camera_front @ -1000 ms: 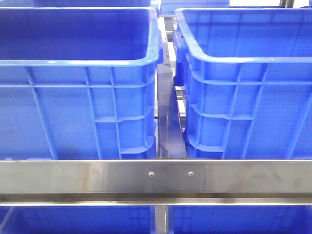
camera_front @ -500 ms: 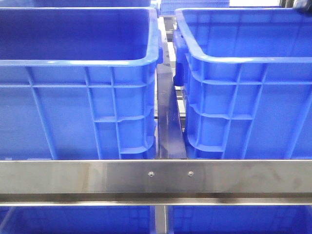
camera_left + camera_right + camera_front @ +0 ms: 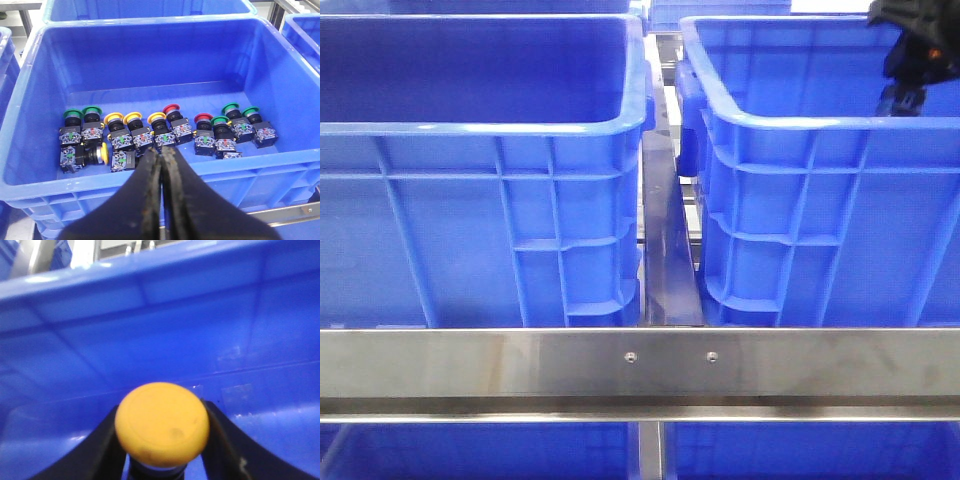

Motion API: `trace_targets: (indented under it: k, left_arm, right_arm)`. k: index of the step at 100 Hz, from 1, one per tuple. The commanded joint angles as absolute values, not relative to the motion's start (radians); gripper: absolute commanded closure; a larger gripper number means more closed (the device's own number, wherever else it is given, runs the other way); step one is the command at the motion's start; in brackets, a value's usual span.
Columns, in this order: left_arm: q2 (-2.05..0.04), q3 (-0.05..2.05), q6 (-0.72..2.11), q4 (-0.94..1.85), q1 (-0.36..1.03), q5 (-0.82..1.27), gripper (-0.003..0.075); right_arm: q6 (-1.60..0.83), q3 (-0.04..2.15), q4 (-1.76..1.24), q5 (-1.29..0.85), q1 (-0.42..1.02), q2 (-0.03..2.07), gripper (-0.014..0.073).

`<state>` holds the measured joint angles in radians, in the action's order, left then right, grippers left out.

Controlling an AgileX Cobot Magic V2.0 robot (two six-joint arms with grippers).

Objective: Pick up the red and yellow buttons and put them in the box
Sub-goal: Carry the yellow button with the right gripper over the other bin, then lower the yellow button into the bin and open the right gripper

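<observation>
In the left wrist view, a blue crate point(image 3: 35, 100) holds a row of push buttons: yellow-capped ones point(image 3: 114, 119) point(image 3: 132, 118) point(image 3: 156, 118), one yellow lying on its side point(image 3: 103, 153), red-capped ones point(image 3: 171, 108) point(image 3: 202, 118), and green ones point(image 3: 73, 113) point(image 3: 230, 107). My left gripper point(image 3: 163, 152) is shut and empty, above the crate's near wall. My right gripper point(image 3: 162, 409) is shut on a yellow button point(image 3: 161, 422), inside a blue crate point(image 3: 150, 340). In the front view the right arm point(image 3: 910, 50) hangs over the right crate point(image 3: 820, 122).
Two tall blue crates stand side by side in the front view, the left one point(image 3: 480, 128) with its floor hidden. A dark gap point(image 3: 665, 250) runs between them. A steel rail point(image 3: 640, 362) crosses in front. More blue crates show beyond and below.
The right arm has come into the front view at the top right, over the right crate. The crates have not moved.
</observation>
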<state>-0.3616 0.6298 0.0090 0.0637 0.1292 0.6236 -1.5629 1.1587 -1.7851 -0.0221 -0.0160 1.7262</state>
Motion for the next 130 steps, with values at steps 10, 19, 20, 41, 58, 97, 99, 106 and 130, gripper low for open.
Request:
trace_targets:
  k: [10,19,20,41,58,97,99,106,130]
  left_arm:
    - [-0.369,0.655,0.0,0.077,0.126,0.553,0.0739]
    - [-0.369,0.655,0.0,0.077,0.126,0.553,0.0739]
    - [-0.369,0.655,0.0,0.077,0.126,0.553,0.0739]
    - [-0.369,0.655,0.0,0.077,0.126,0.553,0.0739]
    - [-0.369,0.655,0.0,0.077,0.126,0.553,0.0739]
    - [-0.369,0.655,0.0,0.077,0.126,0.553,0.0739]
    - [-0.369,0.655,0.0,0.077,0.126,0.553,0.0739]
    - [-0.369,0.655,0.0,0.077,0.126,0.553,0.0739]
    - [-0.369,0.655,0.0,0.077,0.126,0.553,0.0739]
  right_arm:
    - [-1.61,1.257,-1.791,0.0,-0.022,1.767,0.053]
    - [-1.64,1.282,-1.791,0.0,-0.022,1.8,0.053]
    - [-1.643,1.284,-1.791,0.0,-0.022,1.802,0.053]
    - [-1.656,1.324,-1.791,0.017,-0.022,1.855,0.053]
    - [-1.656,1.341,-1.788,0.022,-0.022,1.897,0.053]
    - [-1.656,1.325,-1.788,0.024,-0.022,1.908,0.0487]
    - [-1.656,1.325,-1.788,0.024,-0.022,1.908,0.0475]
    - [-1.656,1.32,-1.788,0.024,-0.022,1.906,0.0396]
    - [-1.656,1.309,-1.788,0.026,-0.022,1.9,0.0109]
